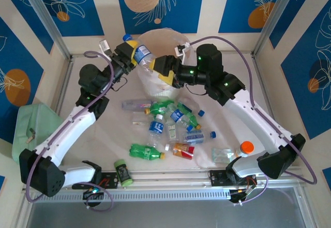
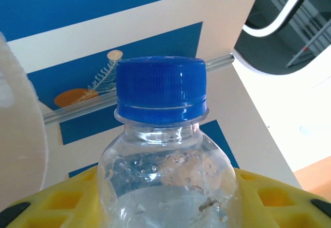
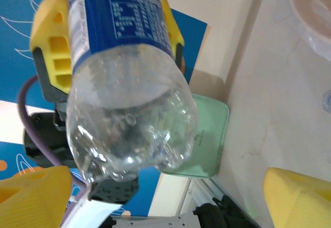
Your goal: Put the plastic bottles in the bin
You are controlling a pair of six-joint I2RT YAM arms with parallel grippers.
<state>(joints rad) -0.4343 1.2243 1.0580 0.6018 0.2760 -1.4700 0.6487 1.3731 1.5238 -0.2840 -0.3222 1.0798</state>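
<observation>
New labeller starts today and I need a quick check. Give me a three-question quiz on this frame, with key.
1. Which pincer grips the raised bottle? A) left B) right C) both
2. True or false: the right pincer is shut.
3. Fill in: the raised bottle's cap is ____.
Key: 1 A, the left pincer holds it near the bin. 2 False, it is open, clear of the bottle. 3 Blue.
</observation>
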